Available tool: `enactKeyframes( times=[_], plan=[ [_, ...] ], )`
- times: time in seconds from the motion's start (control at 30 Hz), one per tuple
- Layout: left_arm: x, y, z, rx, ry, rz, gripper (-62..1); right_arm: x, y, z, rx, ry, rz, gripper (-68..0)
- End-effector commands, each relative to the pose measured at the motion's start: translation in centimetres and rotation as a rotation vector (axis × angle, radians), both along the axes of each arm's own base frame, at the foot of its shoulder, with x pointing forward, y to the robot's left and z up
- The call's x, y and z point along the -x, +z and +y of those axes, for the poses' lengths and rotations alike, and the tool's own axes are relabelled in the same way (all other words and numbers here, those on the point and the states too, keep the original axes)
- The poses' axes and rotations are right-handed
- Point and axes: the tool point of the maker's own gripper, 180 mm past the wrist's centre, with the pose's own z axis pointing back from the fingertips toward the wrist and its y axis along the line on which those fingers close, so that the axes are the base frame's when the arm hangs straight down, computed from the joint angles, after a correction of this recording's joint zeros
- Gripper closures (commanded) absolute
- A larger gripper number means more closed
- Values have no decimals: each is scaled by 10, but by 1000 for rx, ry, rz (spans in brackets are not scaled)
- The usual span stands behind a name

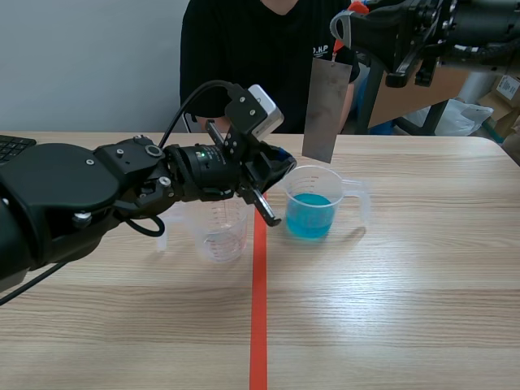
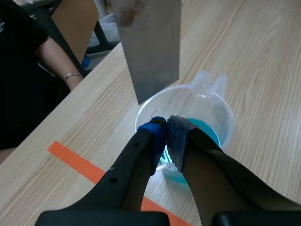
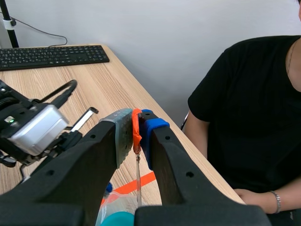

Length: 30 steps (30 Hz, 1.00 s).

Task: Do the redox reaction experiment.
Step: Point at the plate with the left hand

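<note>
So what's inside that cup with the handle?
There's blue liquid in the bottom of the cup. The metal plate hangs above, not in it. The left gripper hides some liquid.

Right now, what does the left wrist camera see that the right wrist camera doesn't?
Only the left wrist view: the metal plate's wide flat face hanging over the beaker, the beaker's whole rim, and the left fingers pinched together. Only the right wrist view: a keyboard, the right fingers pinching the plate's orange tab, and the left arm's grey camera box. Both: the blue liquid, the orange tape, and a person in a black shirt wearing a bracelet.
</note>
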Motion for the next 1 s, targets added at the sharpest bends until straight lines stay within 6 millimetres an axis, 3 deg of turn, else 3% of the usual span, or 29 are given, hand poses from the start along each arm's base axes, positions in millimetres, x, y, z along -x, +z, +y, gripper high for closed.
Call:
enactKeyframes(
  times=[0.0, 0.53, 0.97],
  plan=[
    [-6, 19, -10, 38, -14, -35, -47, -1, 23, 0, -35, 10, -51, -13],
    [-17, 26, -20, 54, 22, -60, -47, -1, 24, 1, -40, 11, -50, -13],
    [-29, 11, -2, 15, 99, -56, -47, -1, 24, 1, -40, 11, -50, -13]
  ],
)
